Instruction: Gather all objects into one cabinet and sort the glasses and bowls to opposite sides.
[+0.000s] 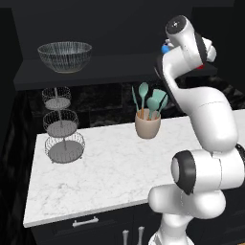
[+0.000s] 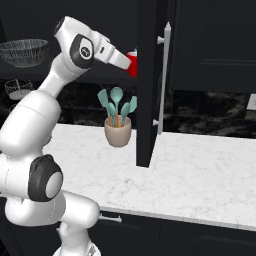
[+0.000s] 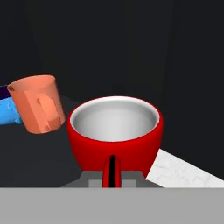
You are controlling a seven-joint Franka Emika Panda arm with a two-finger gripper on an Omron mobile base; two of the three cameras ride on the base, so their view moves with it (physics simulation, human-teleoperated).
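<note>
Pinching glossy round red cup (image 3: 114, 131) by handle, gripper (image 3: 112, 173) closed tight; matte orange mug (image 3: 37, 103) w/ handle beside

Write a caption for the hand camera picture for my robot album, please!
The gripper holds a red cup by its handle, beside an orange mug and a blue bowl.

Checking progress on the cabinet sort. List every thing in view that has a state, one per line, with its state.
cabinet door: swung open
gripper: shut on the red cup's handle
red cup: upright, empty, held
orange mug: tilted in the hand view, beside the cup
blue bowl: behind the mug, mostly hidden
striped bowl: upright on the cabinet shelf
utensil pot: upright on the counter, holding teal spoons
</note>
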